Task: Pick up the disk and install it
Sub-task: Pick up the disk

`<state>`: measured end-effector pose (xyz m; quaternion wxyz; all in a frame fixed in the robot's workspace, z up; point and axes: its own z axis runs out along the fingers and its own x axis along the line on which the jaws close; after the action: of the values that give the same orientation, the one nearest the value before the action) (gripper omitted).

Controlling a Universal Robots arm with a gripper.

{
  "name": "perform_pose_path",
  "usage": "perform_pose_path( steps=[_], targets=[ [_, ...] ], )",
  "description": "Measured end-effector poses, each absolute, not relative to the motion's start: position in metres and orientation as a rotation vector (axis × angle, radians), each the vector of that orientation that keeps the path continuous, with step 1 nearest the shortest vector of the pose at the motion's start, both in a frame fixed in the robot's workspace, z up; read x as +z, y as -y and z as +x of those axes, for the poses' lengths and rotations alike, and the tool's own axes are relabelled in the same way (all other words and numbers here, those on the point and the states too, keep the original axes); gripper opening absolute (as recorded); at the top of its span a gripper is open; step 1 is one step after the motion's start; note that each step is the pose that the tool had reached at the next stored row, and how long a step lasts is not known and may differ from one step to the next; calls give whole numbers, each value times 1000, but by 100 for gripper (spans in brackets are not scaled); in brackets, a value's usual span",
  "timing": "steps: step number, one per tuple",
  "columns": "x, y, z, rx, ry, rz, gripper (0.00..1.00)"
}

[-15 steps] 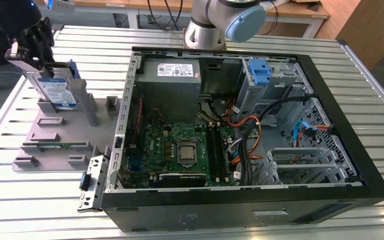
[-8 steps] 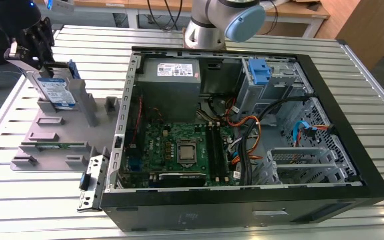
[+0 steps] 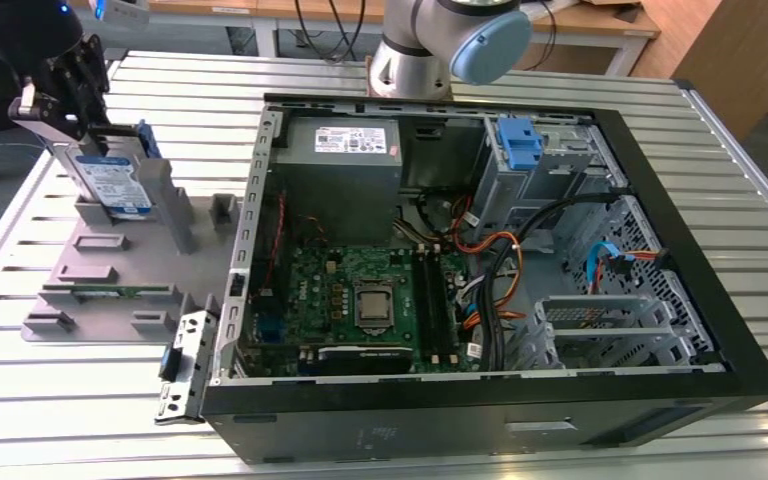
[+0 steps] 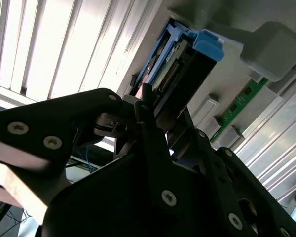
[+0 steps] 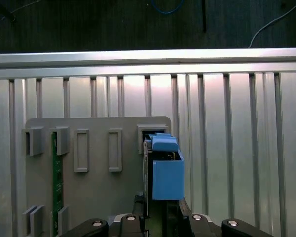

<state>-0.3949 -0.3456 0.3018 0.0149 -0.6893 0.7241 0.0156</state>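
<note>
The disk (image 3: 112,185), a silver drive with a white-and-blue label in a blue carrier, stands on edge in a slot of the grey fixture plate (image 3: 104,270) at the exterior view's left. My gripper (image 3: 84,135) comes down on its upper end. In the first wrist view the disk (image 5: 165,173) runs edge-on from between my fingers to the slot, and my gripper (image 5: 160,210) sits astride it. The second wrist view has the disk (image 4: 185,59) passing between the dark fingers (image 4: 148,116), which lie against its sides. The gripper looks shut on the disk.
An open computer case (image 3: 678,230) lies on the slatted metal table (image 3: 744,150), with a motherboard (image 3: 357,295), a grey power supply (image 3: 337,140) and a drive cage holding a blue bracket (image 3: 522,145). A green memory stick (image 3: 117,292) rests in the fixture plate. The arm's base (image 3: 424,50) stands behind the case.
</note>
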Motion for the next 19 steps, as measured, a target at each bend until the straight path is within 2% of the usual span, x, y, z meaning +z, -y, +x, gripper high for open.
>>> perform_pose_path(
  steps=[19],
  targets=[
    [316, 346, -395, 49, -2254, -2145, 35]
  ],
)
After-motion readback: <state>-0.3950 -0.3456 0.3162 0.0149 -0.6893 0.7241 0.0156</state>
